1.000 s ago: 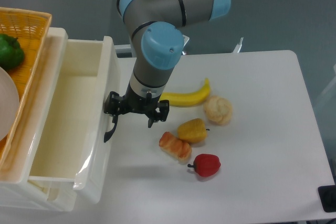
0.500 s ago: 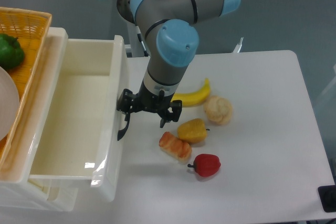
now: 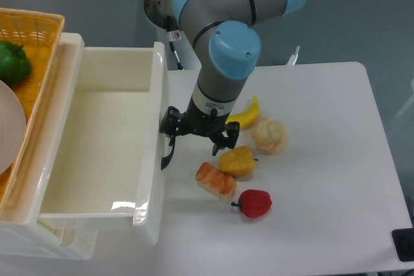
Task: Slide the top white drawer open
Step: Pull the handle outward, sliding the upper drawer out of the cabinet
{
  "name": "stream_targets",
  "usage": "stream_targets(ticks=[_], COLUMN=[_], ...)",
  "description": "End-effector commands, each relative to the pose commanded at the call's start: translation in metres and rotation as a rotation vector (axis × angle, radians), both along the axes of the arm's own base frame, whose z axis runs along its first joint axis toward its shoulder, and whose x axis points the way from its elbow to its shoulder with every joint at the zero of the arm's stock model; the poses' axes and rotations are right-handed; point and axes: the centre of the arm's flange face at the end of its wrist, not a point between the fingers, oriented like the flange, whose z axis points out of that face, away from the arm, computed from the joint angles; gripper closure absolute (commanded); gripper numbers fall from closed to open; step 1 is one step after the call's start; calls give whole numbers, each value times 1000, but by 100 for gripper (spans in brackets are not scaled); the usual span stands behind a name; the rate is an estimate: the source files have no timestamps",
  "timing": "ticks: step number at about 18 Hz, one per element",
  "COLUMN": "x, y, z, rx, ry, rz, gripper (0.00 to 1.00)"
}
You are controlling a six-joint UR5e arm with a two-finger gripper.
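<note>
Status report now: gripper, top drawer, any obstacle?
Gripper at the drawer's front edge, one finger hooked behind it. Top white drawer pulled well out, empty. Yellow pepper and pastry close beside the gripper.

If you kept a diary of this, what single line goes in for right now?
step: pulling | top white drawer: far out | pincer: at drawer's front edge | food: beside drawer
</note>
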Motion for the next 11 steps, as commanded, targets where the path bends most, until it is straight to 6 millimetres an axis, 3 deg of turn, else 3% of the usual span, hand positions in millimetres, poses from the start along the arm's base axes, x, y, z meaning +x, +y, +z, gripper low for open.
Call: stream_targets(ticks=[11], x=[-13], y=[-10], z=[0], rx=[5], ry=[-4], rz=[11], gripper=[0])
